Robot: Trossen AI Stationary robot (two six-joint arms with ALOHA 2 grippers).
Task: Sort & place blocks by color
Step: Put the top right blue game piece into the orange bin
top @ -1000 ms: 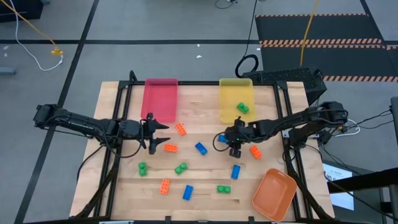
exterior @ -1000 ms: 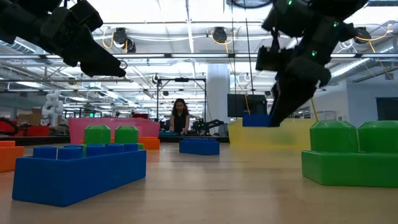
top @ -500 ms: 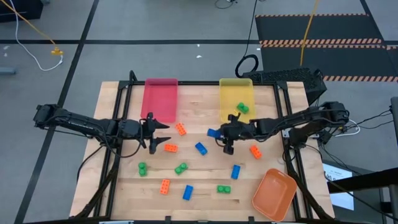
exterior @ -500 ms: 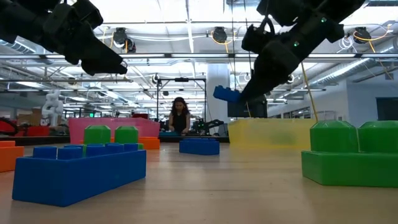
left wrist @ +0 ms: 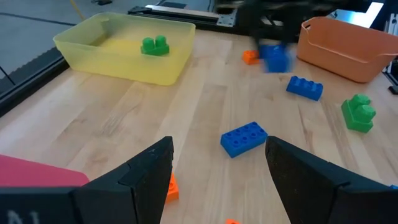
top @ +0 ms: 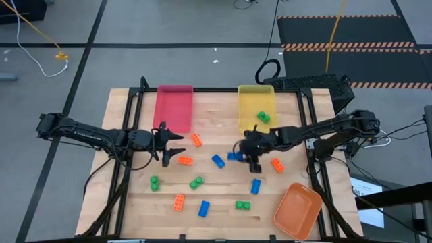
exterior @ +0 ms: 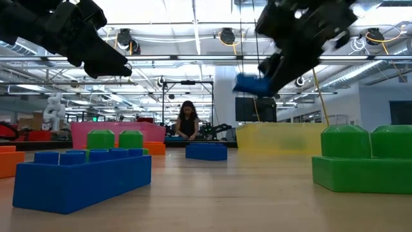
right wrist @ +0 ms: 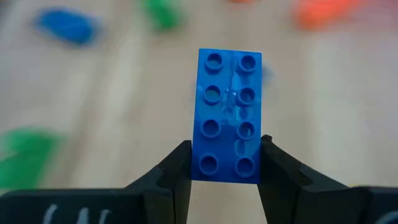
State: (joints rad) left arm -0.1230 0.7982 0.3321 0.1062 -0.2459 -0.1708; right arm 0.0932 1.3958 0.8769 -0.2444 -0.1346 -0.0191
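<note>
My right gripper [top: 244,154] hangs above the middle of the table, shut on a blue block [top: 235,156], a two-by-four studded brick [right wrist: 229,115]. Other blocks lie flat on the wood: blue ones [top: 217,160] [top: 256,186] [top: 203,208], orange ones [top: 196,140] [top: 185,160] [top: 277,164], green ones [top: 196,182] [top: 242,205]. One green block [top: 262,117] sits in the yellow tray [top: 256,101]. My left gripper [top: 167,142] waits open at the table's left, near the pink tray [top: 174,108], with nothing between its fingers [left wrist: 149,177]. My right gripper pinches the blue brick's two long sides [right wrist: 202,165] between its two fingers, at the end nearest the wrist. The fingers come slanting down from the table's right and lie along the brick. The brick juts out past the fingertips, studs toward the wrist camera, lifted clear of the table [exterior: 252,85].
An orange tray [top: 298,209] stands at the near right corner. Pink and yellow trays stand side by side at the far edge. A green block [top: 154,182] and an orange one [top: 178,202] lie near left. A person stands in the room beyond the table [exterior: 187,122].
My right gripper has risen with the blue brick and rolled its wrist, so the brick has turned about while staying clear of the table. The grip stays shut on it.
</note>
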